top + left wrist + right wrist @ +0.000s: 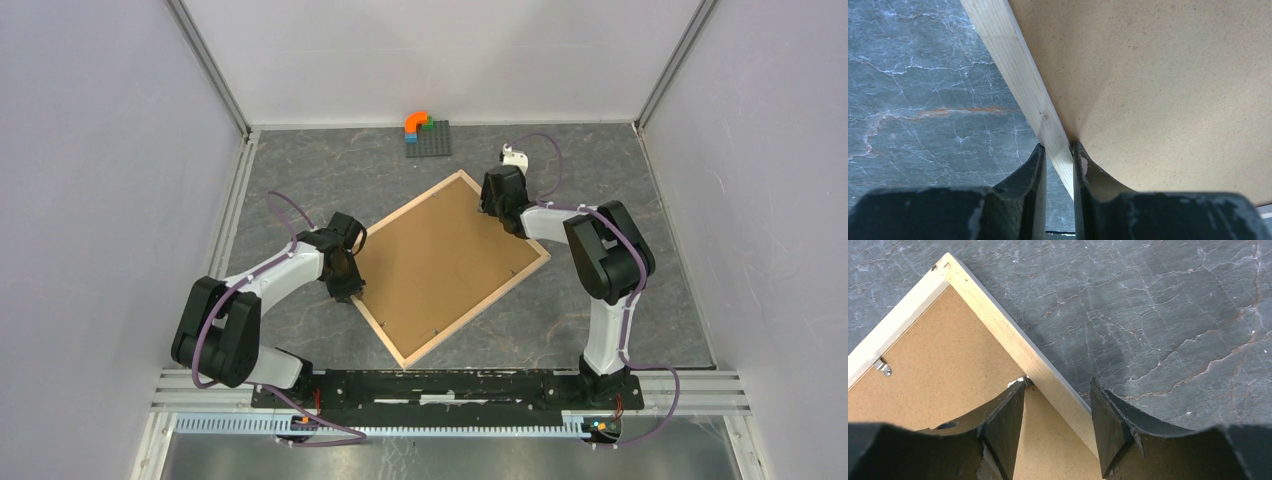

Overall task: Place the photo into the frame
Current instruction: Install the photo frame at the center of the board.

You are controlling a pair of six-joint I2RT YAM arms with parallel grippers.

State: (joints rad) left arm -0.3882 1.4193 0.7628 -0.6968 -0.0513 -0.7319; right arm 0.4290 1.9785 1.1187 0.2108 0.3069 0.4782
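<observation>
Grey marbled table [620,330], white walls on three sides. Frame [476,309] lies flat mid-table, back side up, turned diamond-wise; its long axis runs near-left to far-right. Brown board [445,265] sits inside its rails, with a metal tab [883,366] at the edge. Left gripper [1058,146] is clamped narrowly on the frame's left rail. Right gripper [1058,384] straddles the far-right rail, jaws apart, one finger over the board and the other outside, clear of the wood. Brick plate [427,137] stands at the far edge.
</observation>
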